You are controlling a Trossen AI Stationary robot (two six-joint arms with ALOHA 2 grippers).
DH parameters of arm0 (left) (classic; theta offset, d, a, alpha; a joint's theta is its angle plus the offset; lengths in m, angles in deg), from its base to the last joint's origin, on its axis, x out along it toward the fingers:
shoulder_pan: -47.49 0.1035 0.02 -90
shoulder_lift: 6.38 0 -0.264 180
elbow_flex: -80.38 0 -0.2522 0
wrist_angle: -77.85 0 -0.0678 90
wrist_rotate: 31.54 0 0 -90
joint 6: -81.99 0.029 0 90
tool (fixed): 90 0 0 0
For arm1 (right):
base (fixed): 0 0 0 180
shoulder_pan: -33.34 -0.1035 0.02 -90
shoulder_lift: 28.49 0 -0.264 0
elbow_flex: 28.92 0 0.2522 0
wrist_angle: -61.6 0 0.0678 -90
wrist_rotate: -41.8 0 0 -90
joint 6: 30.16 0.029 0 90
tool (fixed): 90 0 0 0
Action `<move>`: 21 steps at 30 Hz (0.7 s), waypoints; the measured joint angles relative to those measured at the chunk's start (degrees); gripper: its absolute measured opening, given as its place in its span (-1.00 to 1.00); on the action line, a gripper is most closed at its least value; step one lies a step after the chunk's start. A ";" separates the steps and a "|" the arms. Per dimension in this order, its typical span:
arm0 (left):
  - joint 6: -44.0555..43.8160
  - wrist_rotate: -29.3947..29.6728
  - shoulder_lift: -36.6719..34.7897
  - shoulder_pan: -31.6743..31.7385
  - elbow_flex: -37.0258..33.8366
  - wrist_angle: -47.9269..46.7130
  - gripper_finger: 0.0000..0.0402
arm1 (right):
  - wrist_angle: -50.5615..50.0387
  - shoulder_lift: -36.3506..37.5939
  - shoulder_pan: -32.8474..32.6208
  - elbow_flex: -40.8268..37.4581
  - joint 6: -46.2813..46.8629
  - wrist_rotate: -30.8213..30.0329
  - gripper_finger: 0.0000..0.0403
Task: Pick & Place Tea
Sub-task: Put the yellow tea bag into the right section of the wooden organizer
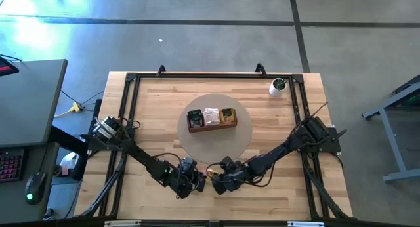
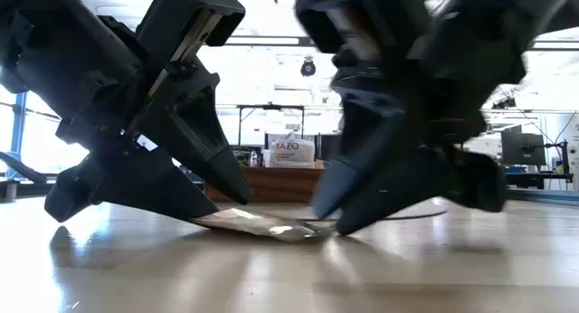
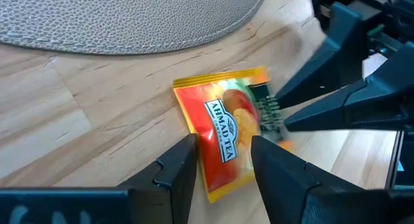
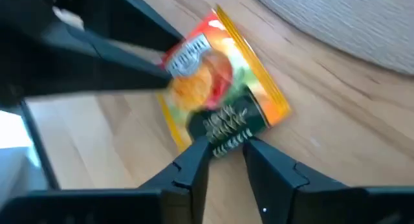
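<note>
Left wrist view shows 1 yellow-orange tea sachet (image 3: pixel 226 136) lying flat on the wooden table (image 3: pixel 77 120), just off the edge of a round grey mat (image 3: pixel 129 17). The left pincer (image 3: pixel 223 160) has its 2 fingers spread, standing on either side of the sachet's near end without pinching it. The right pincer (image 4: pixel 226 149) comes in from the opposite side; its fingers are a little apart over the sachet's dark green edge, and I cannot tell whether they grip it. In the low view the sachet (image 2: pixel 262 222) lies on the table with one end slightly raised between both pincers.

High view places both pincers at the table's near edge, well apart from the wooden tray (image 1: pixel 211 119) on the mat, which already holds sachets.

To do this step well, I judge only 1 pincer should close on a raised edge, the other backing away, before lifting and carrying to the tray
</note>
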 joint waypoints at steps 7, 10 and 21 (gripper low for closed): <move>0.10 0.14 0.00 0.00 -0.05 0.55 -0.25 | -5.69 0.77 -0.91 0.08 4.17 -0.72 -0.66; 0.89 0.34 0.07 0.00 -0.09 1.42 -0.25 | -4.36 0.75 -1.00 -0.01 3.94 -1.15 -0.64; 1.07 0.24 0.12 0.00 -0.11 2.11 -0.25 | -0.55 0.68 -0.94 -0.81 2.78 -2.53 -0.47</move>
